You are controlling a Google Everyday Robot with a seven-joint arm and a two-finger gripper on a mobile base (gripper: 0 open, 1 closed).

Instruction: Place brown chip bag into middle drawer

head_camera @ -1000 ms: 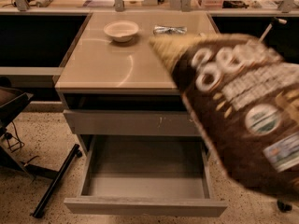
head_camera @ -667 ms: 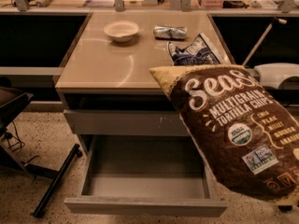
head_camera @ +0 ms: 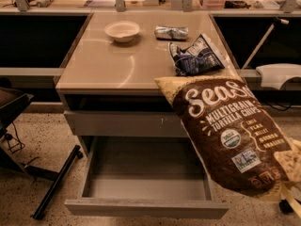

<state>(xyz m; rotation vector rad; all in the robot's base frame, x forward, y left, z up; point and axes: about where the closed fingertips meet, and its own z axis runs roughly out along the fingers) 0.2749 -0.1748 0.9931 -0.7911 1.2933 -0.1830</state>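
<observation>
The brown chip bag (head_camera: 230, 133) hangs in the air at the right, tilted, its top corner by the counter's front edge and its lower end out past the drawer's right side. Its white lettering faces me. The middle drawer (head_camera: 146, 208) is pulled open below the counter, with a bare grey floor, and the bag is above and to the right of it, not inside. My gripper shows at the right edge, by the bag's lower end.
On the tan counter (head_camera: 117, 65) stand a white bowl (head_camera: 122, 31), a small silver packet (head_camera: 171, 32) and a blue-and-white chip bag (head_camera: 195, 56). A scratched grey drawer front (head_camera: 124, 124) sits above the open drawer. A dark chair frame (head_camera: 28, 168) is at the left, a pale seat (head_camera: 278, 74) at the right.
The brown bag has swung down and a little to the left, uncovering the blue-and-white bag on the counter. It has steadied with its lettering facing me. The drawer has stayed open.
</observation>
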